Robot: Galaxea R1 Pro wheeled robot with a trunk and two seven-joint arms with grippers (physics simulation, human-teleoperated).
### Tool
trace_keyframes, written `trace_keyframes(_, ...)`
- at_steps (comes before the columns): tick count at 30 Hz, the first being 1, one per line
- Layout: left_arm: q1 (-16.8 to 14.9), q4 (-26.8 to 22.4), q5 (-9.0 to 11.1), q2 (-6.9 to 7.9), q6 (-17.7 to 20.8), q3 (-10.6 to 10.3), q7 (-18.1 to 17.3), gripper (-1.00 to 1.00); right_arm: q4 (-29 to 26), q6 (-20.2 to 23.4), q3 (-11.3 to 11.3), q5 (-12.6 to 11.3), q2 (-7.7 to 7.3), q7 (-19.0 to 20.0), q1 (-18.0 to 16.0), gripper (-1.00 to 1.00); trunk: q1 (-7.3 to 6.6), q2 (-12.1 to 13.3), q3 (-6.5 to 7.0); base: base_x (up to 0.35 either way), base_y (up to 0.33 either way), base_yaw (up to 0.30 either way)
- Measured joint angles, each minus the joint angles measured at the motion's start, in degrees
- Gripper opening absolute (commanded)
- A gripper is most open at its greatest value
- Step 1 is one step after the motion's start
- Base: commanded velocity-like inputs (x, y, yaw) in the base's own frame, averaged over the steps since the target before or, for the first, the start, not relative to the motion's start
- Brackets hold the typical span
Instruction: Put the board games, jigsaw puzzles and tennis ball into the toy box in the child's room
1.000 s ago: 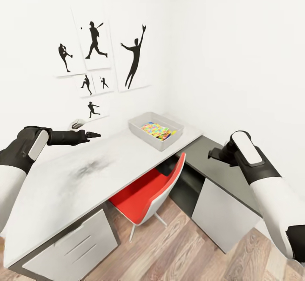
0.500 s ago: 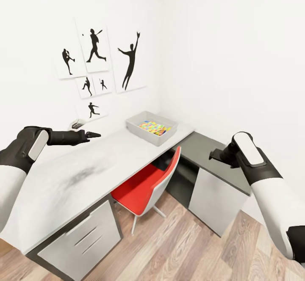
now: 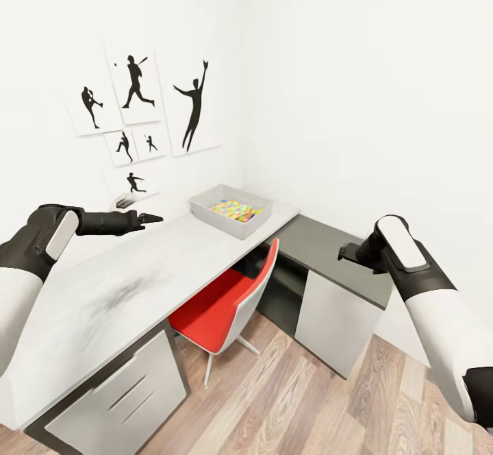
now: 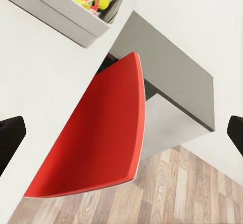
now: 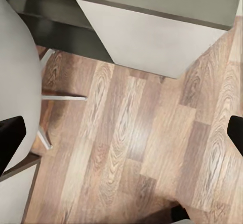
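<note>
A long pale table point(image 3: 137, 263) carries the toy box point(image 3: 229, 220) at its far end, jigsaw puzzles point(image 3: 236, 209) and tennis ball point(image 4: 103, 1) already inside. Both grippers, left point(image 3: 140, 219) and right point(image 3: 350, 252), are spread open and empty; board games seemingly remain.

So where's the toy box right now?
In the head view the toy box sits at the far end of the table, near the room's corner, beyond the red chair and right of the sports pictures.
</note>
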Motion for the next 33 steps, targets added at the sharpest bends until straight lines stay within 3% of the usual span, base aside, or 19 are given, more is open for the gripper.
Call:
trace_keyframes(17, 0.0, 0.0, 0.1, 0.00, 0.1, 0.1, -0.1, 1.00, 1.2, 0.0, -0.4, 0.1, -0.31, 0.1, 0.1, 1.00, 0.00, 0.0, 1.51, 0.014, 0.091, -0.153)
trace_keyframes(24, 0.0, 0.0, 0.1, 0.00, 0.1, 0.0, -0.1, 1.00, 3.8, 0.0, -0.5, 0.0, -1.45, 0.2, 0.1, 1.00, 0.00, 0.0, 2.04, 0.001, 0.129, -0.159)
trace_keyframes(33, 0.0, 0.0, 0.2, 0.00, 0.1, 0.0, -0.1, 1.00, 10.6, -0.1, -0.6, -0.2, -1.75, 0.3, 0.7, 1.00, 0.00, 0.0, 2.11, 0.000, 0.012, -0.263)
